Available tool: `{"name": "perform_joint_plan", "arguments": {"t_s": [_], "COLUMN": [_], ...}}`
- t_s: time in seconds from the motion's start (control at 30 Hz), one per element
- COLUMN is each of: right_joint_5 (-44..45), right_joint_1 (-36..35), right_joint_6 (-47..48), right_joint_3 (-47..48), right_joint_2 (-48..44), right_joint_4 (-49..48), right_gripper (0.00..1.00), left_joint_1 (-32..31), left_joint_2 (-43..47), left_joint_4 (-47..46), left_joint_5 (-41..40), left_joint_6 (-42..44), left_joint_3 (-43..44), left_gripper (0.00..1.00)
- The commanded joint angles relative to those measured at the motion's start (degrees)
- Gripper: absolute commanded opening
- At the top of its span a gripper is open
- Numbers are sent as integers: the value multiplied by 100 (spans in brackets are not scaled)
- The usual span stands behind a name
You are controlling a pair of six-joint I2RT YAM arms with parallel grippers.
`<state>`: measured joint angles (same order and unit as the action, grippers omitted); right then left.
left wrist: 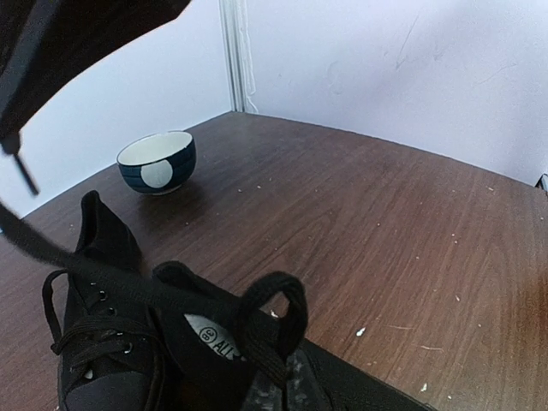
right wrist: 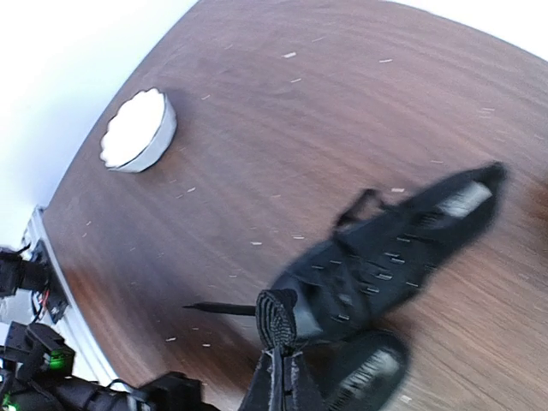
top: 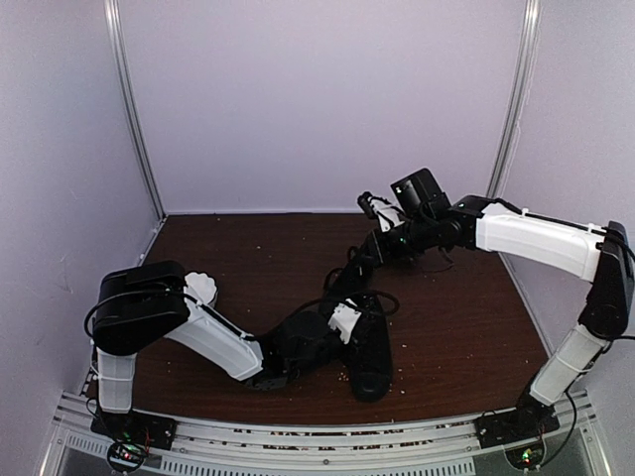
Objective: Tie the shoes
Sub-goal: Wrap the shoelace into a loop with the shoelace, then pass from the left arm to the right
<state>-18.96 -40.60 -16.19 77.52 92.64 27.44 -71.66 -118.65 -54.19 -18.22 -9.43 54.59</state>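
At front-centre of the table (top: 466, 317), the black shoes (top: 369, 362) sit side by side. Blue-and-white bowl (right wrist: 137, 128) well apart to their left. L gripper (left wrist: 278, 390) low at the shoes, jaws closed on a lace loop (left wrist: 274, 312). R gripper (right wrist: 278, 377) raised above them, jaws pinched tight on a 2nd lace fold (right wrist: 276, 315).

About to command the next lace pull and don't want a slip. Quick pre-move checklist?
1. Left gripper shut on lace loop: ok.
2. Right gripper pinching lace: ok.
3. Strand running from the shoes taut: ok.
4. Shoes upright on table: ok.
5. Bowl apart from shoes: ok.
6. Knot crossing formed: cannot tell.
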Motion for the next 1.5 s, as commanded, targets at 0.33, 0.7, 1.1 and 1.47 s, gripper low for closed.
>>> {"name": "perform_joint_plan", "arguments": {"t_s": [0.33, 0.7, 1.1, 1.47], "right_joint_5": [-478, 3, 77, 106], "right_joint_1": [-466, -150, -419, -591], "right_joint_6": [63, -844, -1952, -1957], "right_joint_3": [286, -1492, -3252, -3200], "right_joint_2": [256, -1247, -2077, -1717], "right_joint_4": [93, -959, -2240, -2278], "right_gripper": [31, 50, 54, 38], "left_joint_1": [29, 29, 37, 42], "left_joint_2": [-15, -10, -15, -14], "left_joint_4": [-341, -364, -343, -329], "left_joint_5": [107, 74, 87, 86], "left_joint_6": [108, 88, 82, 77], "left_joint_3": [43, 25, 34, 43], "left_gripper": [0, 0, 0, 0]}}
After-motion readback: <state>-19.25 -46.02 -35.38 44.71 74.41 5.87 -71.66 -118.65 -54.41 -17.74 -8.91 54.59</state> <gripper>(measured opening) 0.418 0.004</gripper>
